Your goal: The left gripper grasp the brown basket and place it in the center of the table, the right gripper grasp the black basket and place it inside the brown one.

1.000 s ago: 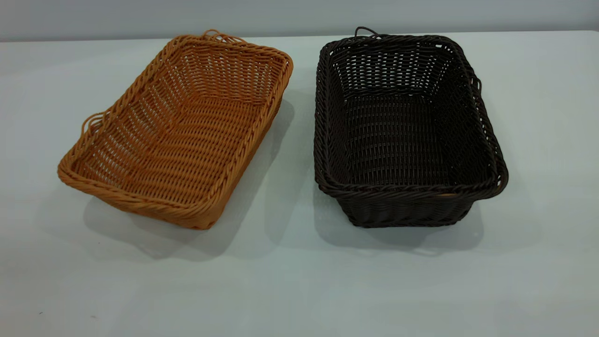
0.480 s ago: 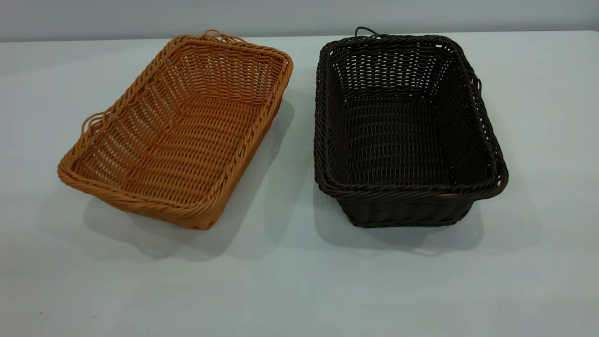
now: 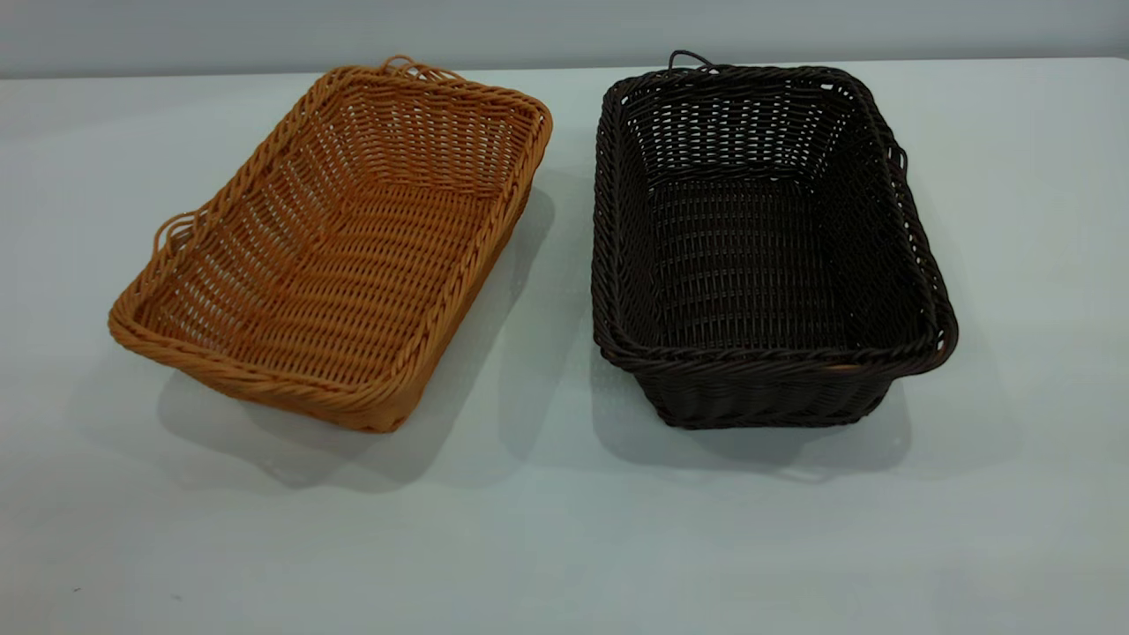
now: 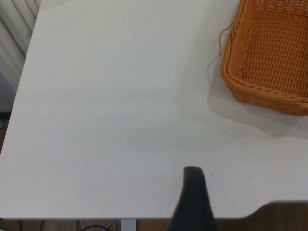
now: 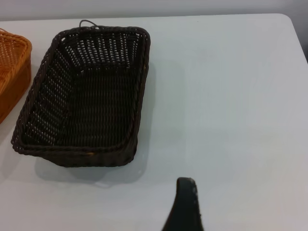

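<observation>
brown basket (image 3: 331, 251) toward the bench's (image 3: 564, 547) left edge, black basket (image 3: 763, 247) toward its right, just apart. left gripper (image 4: 193, 202) and right gripper (image 5: 185, 207) sit back; you cannot tell the fingers' state. a thin rim may slip your pinch.

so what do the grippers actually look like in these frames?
Little shows. The left gripper appears as one matte black, rounded finger tip. The right gripper appears as one black, flatter finger with faint specks along its edge. No cables, markings or arm links visible; neither arm appears in the exterior view.
</observation>
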Robot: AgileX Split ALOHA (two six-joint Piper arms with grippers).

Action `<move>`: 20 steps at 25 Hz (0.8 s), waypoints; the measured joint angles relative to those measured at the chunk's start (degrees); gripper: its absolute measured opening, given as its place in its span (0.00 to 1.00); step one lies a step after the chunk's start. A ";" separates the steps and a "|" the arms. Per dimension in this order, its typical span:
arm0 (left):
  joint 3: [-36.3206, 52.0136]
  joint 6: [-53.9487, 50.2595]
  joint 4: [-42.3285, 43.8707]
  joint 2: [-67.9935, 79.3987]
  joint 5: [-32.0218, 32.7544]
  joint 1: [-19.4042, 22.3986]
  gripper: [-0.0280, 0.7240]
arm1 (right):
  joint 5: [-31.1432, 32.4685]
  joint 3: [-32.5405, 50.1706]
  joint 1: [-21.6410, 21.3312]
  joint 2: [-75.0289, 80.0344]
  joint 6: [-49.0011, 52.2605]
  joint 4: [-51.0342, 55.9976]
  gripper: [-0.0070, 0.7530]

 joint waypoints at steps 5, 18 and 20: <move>-2.31 -2.87 -0.25 5.99 -1.20 0.00 0.75 | -2.65 -1.46 0.00 4.88 -3.99 2.18 0.73; -12.00 5.62 -1.18 45.09 -22.07 0.00 0.80 | -17.07 -3.06 0.11 45.51 -28.13 29.58 0.83; -12.35 7.11 -2.60 49.99 -26.14 0.00 0.81 | -18.53 -3.81 1.40 52.07 -33.54 35.05 0.83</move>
